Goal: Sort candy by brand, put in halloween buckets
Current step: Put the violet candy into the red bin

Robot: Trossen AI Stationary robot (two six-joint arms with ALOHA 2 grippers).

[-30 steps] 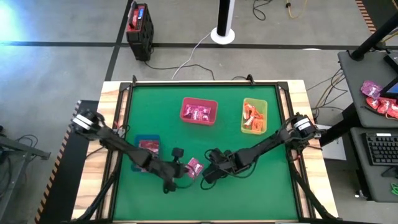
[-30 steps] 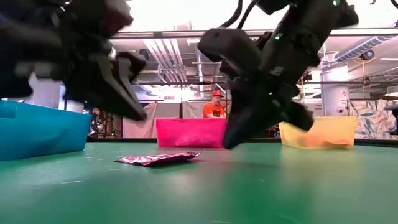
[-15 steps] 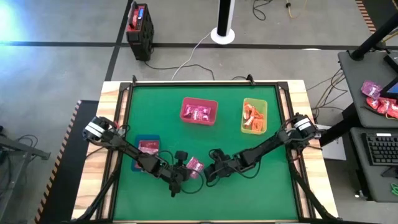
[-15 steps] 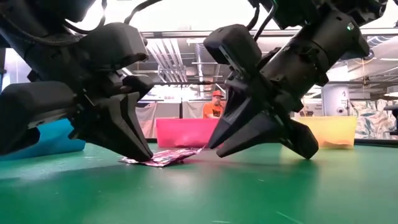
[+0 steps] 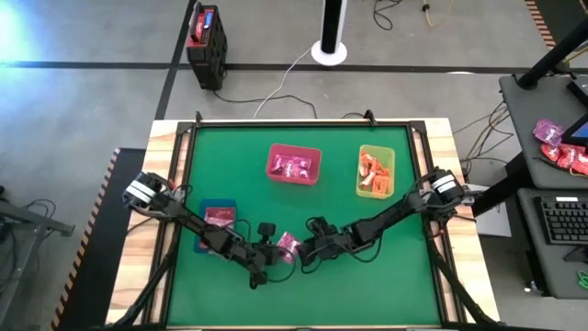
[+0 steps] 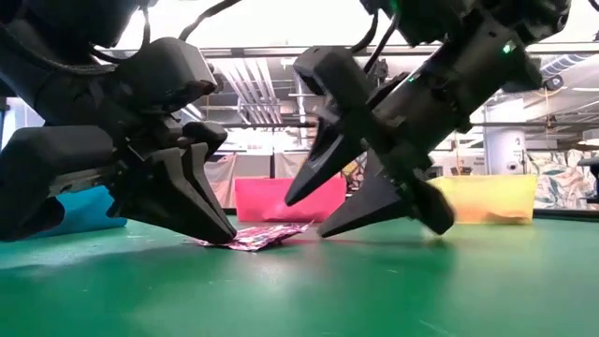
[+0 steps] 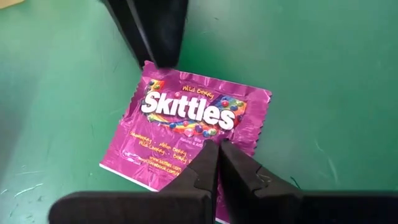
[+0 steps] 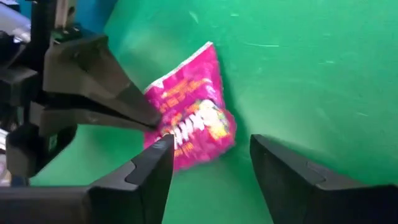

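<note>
Skittles packet (image 5: 288, 244) lies flat on the green bench (image 5: 404, 285), lower centre of the high view. The left pincer (image 7: 217, 163), clenched, presses its near edge; the right pincer (image 8: 208, 165), released, straddles the opposite edge. Open green surrounds it; beyond stand blue bin (image 5: 217, 217), pink bin (image 5: 294, 165), lime bin (image 5: 376, 172).

On the magenta-purple candy packet (image 7: 186, 124) that lies on the green table (image 7: 311, 74), big white letters read "SKITTLES". Above this word there is a small yellow line, "Wild Berry". Under the brand name more small yellow lines stand, and in them "Skittles" and "skittles.com" can be read; the other words there are too small to tell. No other text is readable in the views.
</note>
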